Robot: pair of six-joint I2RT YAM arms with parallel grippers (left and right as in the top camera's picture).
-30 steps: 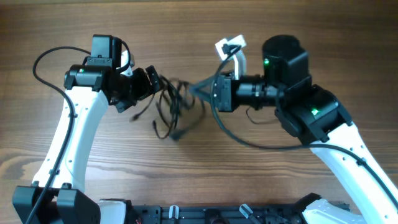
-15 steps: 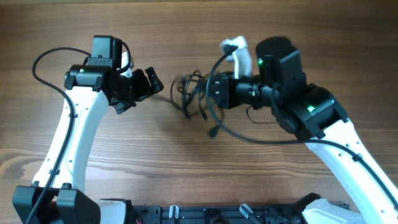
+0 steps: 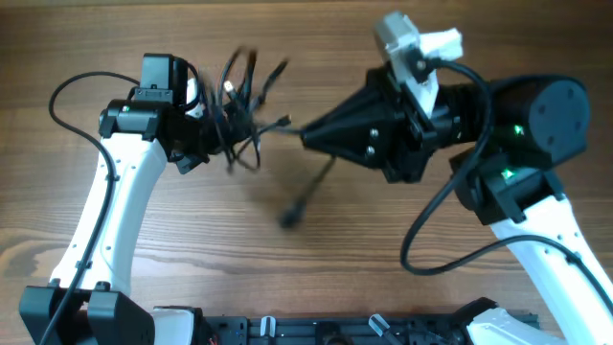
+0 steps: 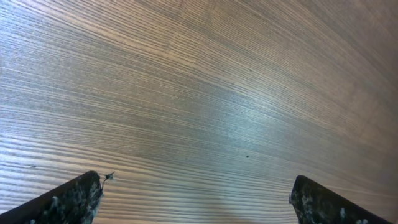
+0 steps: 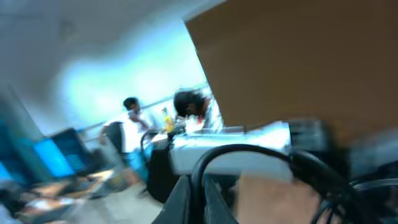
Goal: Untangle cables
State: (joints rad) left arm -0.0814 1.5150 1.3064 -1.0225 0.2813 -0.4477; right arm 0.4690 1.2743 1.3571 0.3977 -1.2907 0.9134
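Note:
A blurred bundle of thin black cables hangs in the air over the left arm's wrist. From it a strand runs to my right gripper, which is raised, tilted and pointing left. In the right wrist view that gripper is shut on a black cable that loops up between its fingers. Another cable strand drops from the tip to a blurred plug end above the table. My left gripper stands wide open over bare wood, with nothing between its fingers.
The wooden table fills the overhead view. A black rail runs along its front edge. The right arm's own thick black wire loops below its wrist. The right wrist camera looks out into a blurred room.
My right gripper has risen and swung upward, carrying the cable bundle from the middle of the table up and left, over the left gripper. The left arm has not moved.

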